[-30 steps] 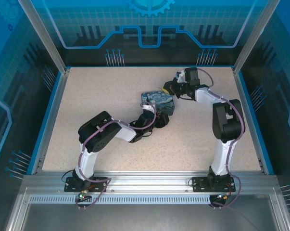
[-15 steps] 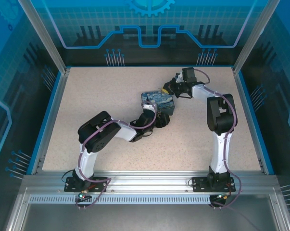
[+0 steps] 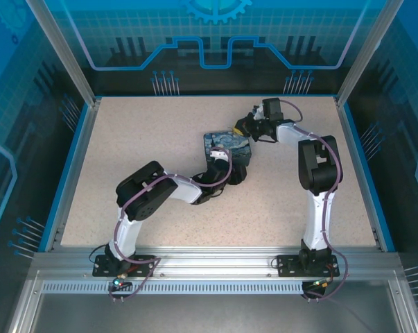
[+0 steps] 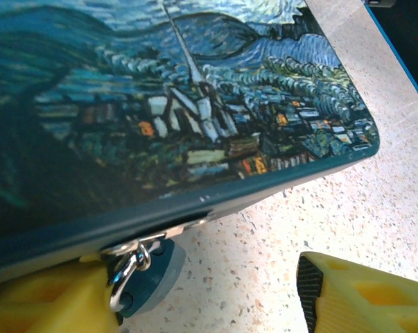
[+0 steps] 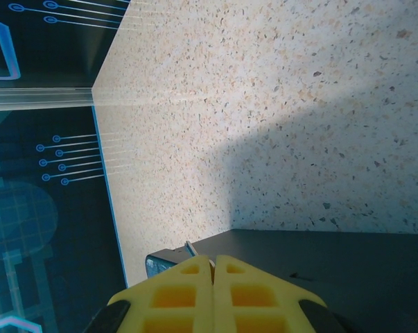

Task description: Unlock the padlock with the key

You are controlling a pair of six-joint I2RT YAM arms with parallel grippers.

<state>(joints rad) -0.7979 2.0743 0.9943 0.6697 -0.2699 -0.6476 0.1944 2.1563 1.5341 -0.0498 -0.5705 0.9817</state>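
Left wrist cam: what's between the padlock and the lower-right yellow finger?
Bare speckled table, nothing else, between padlock and that finger; shown in the left wrist view.

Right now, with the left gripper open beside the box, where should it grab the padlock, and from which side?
Probably the padlock's rounded blue-grey body, not its thin shackle, which is hooked through the box's clasp. It hangs off the box's edge, body sticking out over the table, so the left gripper can close across it from the side facing away from the box.
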